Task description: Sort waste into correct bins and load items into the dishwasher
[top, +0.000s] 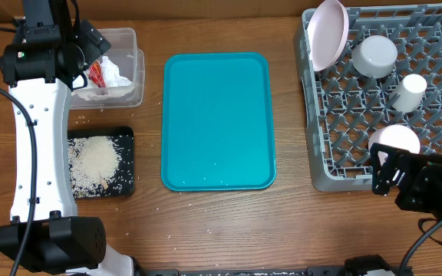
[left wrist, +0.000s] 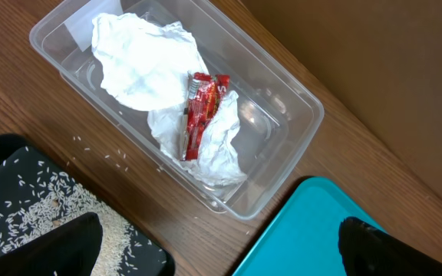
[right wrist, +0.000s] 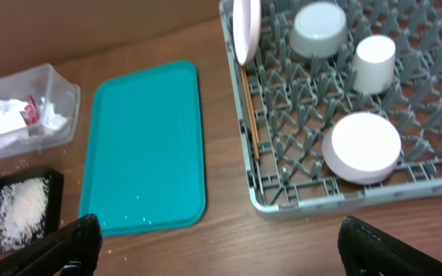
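- Lying in the clear tub (left wrist: 282, 100), the crumpled white napkins (left wrist: 140, 65) carry the red wrapper (left wrist: 200, 111) on top of them, slightly right of the tub's middle in the left wrist view.
- Rice (top: 94, 161) is heaped in the black tray (top: 126, 180), which sits just beside the tub on the near side. Loose grains (left wrist: 106, 156) lie on the worktop (top: 282, 222) between tub and tray.
- The dish rack (top: 336, 146) stands at the right of the worktop.
- The large plate (top: 327, 32) stands on edge at the rack's far left corner.
- The grey bowl (top: 377, 55) sits mouth down just right of the plate.
- The white cup (top: 410, 90) sits among the pegs, nearer than the bowl.
- The small dish (top: 394, 140) rests toward the rack's near edge.
- Chopsticks (right wrist: 249, 115) lie in the rack along its left side.
- The teal tray (top: 217, 119) lies between the tub and the rack, apart from both.
- Left tool (left wrist: 219, 226): above the tub area, fingers spread wide, holding nothing.
- Right tool (right wrist: 217, 230): above the rack's near edge, close to the small dish, fingers spread wide, holding nothing.
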Action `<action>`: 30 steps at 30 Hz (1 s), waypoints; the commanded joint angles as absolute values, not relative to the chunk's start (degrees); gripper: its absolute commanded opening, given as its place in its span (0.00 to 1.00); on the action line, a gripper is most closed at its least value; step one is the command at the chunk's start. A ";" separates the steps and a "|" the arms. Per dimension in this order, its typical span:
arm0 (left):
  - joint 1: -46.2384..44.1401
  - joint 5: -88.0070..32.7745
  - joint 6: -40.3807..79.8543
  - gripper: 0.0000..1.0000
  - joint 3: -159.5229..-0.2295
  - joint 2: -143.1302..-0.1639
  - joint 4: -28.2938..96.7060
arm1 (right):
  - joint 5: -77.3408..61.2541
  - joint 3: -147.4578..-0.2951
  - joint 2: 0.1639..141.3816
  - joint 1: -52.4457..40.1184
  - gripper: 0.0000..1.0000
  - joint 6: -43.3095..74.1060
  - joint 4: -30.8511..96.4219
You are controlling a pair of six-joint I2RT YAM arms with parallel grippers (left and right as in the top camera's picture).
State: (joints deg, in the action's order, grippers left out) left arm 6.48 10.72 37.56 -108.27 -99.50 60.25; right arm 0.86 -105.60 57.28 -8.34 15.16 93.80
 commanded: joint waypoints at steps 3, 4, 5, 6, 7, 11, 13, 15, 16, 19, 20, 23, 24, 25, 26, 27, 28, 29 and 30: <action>6.46 10.63 37.71 1.00 -108.49 -99.77 60.20 | 1.39 -104.86 57.25 -8.82 1.00 14.74 94.80; 6.46 10.66 37.71 1.00 -108.49 -99.77 60.20 | 1.43 -104.22 57.25 -9.06 1.00 14.68 94.83; 6.46 10.63 37.71 1.00 -108.49 -99.77 60.20 | 1.43 -103.55 57.21 -9.04 1.00 14.48 94.72; 6.46 10.63 37.71 1.00 -108.49 -99.77 60.20 | 2.00 -102.08 56.86 -9.04 1.00 14.50 94.08; 6.46 10.66 37.71 1.00 -108.49 -99.77 60.18 | 3.33 -98.32 55.27 -8.91 1.00 14.48 91.07; 6.46 10.63 37.71 1.00 -108.49 -99.77 60.20 | 3.68 -84.99 48.77 -8.88 1.00 13.43 79.61; 6.46 10.66 37.71 1.00 -108.49 -99.77 60.20 | 3.49 -76.20 44.51 -8.88 1.00 13.43 72.51; 6.46 10.66 37.71 1.00 -108.49 -99.77 60.20 | 3.51 -66.48 39.81 -8.88 1.00 13.41 64.47; 6.46 10.63 37.71 1.00 -108.49 -99.77 60.20 | 3.53 -62.54 37.91 -8.88 1.00 13.39 61.21; 6.46 10.66 37.71 1.00 -108.49 -99.77 60.20 | 3.51 -47.70 30.72 -8.88 1.00 12.73 48.45; 6.46 10.66 37.71 1.00 -108.49 -99.77 60.18 | 3.49 -42.54 28.34 -8.88 1.00 11.88 43.70; 6.46 10.63 37.71 1.00 -108.49 -99.77 60.20 | 3.31 -30.09 22.59 -8.88 1.00 10.13 31.05; 6.46 10.66 37.71 1.00 -108.49 -99.77 60.18 | 3.31 -23.79 19.70 -8.88 1.00 9.93 24.23; 6.46 10.63 37.71 1.00 -108.49 -99.77 60.20 | 3.31 -20.86 18.39 -8.88 1.00 9.67 20.86; 6.46 10.66 37.71 1.00 -108.49 -99.77 60.20 | 3.29 -18.28 17.30 -8.88 1.00 9.02 17.80; 6.46 10.63 37.71 1.00 -108.49 -99.77 60.18 | 3.31 -16.05 16.38 -8.88 1.00 8.78 15.07; 6.46 10.63 37.71 1.00 -108.49 -99.77 60.20 | 3.33 -14.15 15.73 -8.88 1.00 8.56 12.71; 6.46 10.63 37.71 1.00 -108.49 -99.77 60.20 | 3.33 -12.14 15.16 -8.86 1.00 8.45 10.11; 6.46 10.63 37.71 1.00 -108.49 -99.77 60.20 | 3.29 -8.71 14.28 -8.58 1.00 8.47 5.41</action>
State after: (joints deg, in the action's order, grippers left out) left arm 6.48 10.70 37.56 -108.27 -99.50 60.27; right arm 3.20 -13.98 16.40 -8.67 9.82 11.88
